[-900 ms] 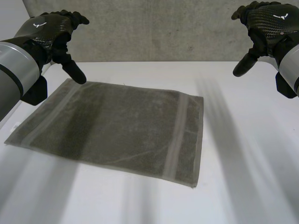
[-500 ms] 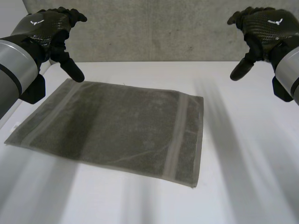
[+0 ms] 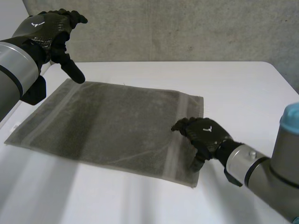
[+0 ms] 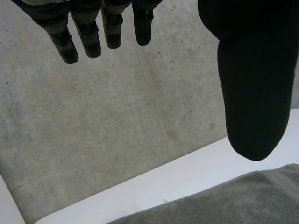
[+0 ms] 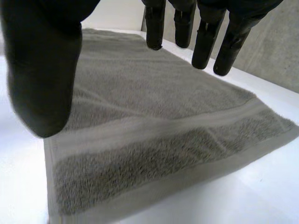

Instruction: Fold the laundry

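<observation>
Towel (image 3: 112, 126) flat on desk (image 3: 233, 84); right hand (image 3: 203, 133) released over its right edge, left hand (image 3: 49, 30) released above far-left corner.

A white surface (image 3: 243, 88) is seen below the right hand (image 3: 203, 133), matt and plain, and its rounded far corner lies beyond that hand. Broad, soft-edged bands of shadow (image 3: 42, 177) are cast across it on the near side of the left hand (image 3: 46, 29); the light is even and diffuse. Past the fingertips of the left hand a grey concrete wall (image 3: 168, 28) is shown, rising from the far edge of the surface. Its face is mottled and pitted with small dark specks, and faint upright streaks are seen in it in the left wrist view. A paler strip (image 3: 10, 11) is visible just outside the left hand.
</observation>
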Controlling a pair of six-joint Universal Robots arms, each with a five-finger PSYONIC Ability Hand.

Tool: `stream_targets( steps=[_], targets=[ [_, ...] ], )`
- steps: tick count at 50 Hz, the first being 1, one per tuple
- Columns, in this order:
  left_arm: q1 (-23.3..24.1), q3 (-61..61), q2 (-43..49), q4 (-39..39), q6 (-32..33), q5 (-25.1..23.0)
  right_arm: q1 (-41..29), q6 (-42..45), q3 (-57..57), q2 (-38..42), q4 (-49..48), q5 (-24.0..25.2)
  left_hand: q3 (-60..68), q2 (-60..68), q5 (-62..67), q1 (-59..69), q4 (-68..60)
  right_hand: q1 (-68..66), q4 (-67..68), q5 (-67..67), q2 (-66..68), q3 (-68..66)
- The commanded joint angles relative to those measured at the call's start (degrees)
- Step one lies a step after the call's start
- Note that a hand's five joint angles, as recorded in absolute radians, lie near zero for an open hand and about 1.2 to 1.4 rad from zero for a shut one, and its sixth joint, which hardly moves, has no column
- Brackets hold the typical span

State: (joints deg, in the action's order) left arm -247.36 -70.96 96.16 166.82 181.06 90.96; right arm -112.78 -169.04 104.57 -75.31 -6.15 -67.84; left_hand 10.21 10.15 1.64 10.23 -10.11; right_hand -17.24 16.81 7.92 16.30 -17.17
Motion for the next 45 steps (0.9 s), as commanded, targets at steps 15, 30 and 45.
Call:
stream_targets(
  steps=[15,30,45],
  targets=[
    [-0.05,-1.64,0.26,1.93,0.17,-0.17,-0.42,9.16,8.81,3.33,-8.09,-0.28,0.51,0.57,-0.92,0.49,-0.61,-2.77,3.19,2.09,3.71,-2.84],
    [-0.05,-1.99,0.43,2.19,0.17,-0.17,-0.42,9.77,8.72,4.64,-9.23,-0.45,0.51,0.57,-0.92,0.49,-0.61,-3.10,3.53,2.43,4.04,-3.18],
    [0.04,-2.08,0.61,2.19,0.17,-0.17,-0.42,10.04,7.23,7.11,-10.37,-0.63,0.51,0.57,-0.92,0.49,-0.61,-11.85,12.28,11.17,12.79,-11.92]
  ],
)
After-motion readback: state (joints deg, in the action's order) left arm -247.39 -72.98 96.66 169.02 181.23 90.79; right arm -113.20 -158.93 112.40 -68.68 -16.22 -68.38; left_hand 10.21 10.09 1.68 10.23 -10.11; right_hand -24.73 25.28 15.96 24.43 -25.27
